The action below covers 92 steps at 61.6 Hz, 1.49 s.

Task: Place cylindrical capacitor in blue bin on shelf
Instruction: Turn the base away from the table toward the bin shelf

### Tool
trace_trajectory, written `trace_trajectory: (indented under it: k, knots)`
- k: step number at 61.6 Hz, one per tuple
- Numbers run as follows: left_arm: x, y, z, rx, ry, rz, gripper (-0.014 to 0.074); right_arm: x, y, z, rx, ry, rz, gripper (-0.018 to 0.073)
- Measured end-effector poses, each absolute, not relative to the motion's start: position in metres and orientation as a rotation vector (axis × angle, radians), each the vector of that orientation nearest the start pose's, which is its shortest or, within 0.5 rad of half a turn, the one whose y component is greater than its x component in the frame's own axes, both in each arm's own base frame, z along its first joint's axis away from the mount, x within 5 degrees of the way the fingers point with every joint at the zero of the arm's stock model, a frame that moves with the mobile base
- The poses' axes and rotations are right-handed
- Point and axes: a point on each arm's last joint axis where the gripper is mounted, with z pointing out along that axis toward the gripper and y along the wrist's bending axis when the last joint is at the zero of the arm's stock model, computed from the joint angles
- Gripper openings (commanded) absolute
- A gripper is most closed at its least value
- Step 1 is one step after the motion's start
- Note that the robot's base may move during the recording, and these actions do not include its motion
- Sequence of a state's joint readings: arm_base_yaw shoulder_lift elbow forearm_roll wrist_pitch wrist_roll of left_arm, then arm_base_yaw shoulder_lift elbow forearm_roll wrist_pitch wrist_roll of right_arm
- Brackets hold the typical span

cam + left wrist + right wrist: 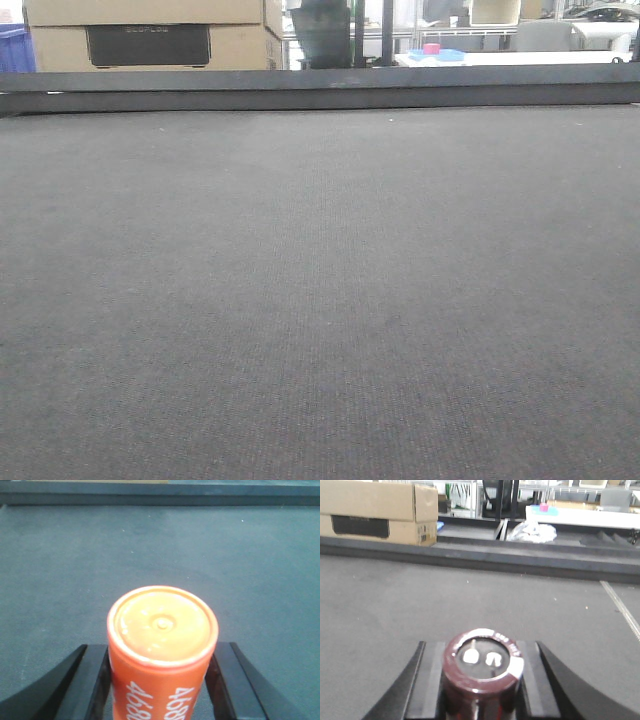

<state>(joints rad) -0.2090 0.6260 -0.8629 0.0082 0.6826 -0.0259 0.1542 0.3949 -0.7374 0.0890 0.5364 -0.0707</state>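
Observation:
The cylindrical capacitor (482, 667) is a short dark maroon cylinder with a pale rim and two metal terminals on its end. In the right wrist view it sits between the black fingers (432, 680) of my right gripper (481, 647), which is shut on it above the grey mat. My left gripper (161, 652) is shut on an orange cylinder (162, 625) with white digits on its side, its black fingers (92, 680) pressed to both sides. The blue bin and the shelf are partly in view. Neither gripper shows in the front view.
A dark grey mat (320, 300) covers the table up to a raised dark ledge (320, 88). Behind the ledge stand a cardboard box (150, 35), the edge of a blue box (12, 48), and a white table (520, 58) with pink and blue items.

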Motion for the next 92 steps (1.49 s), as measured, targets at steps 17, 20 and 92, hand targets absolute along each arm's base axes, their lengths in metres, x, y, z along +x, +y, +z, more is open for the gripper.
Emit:
trace_trajectory:
  k: [17, 20, 92]
  knots:
    - [0.1064, -0.0218, 0.3889, 0.181, 1.92, -0.142, -0.0111, 0.0619, 0.0141, 0.3822, -0.156, 1.67, 0.166, -0.0163]
    - [0.1064, -0.0218, 0.3889, 0.181, 1.92, -0.142, -0.0111, 0.0619, 0.0141, 0.3822, -0.156, 1.67, 0.166, -0.0163]
    - [0.1066, -0.0217, 0.3884, 0.182, 1.921, -0.139, -0.0111, 0.0618, 0.0145, 0.3822, -0.161, 1.67, 0.17, -0.0163]
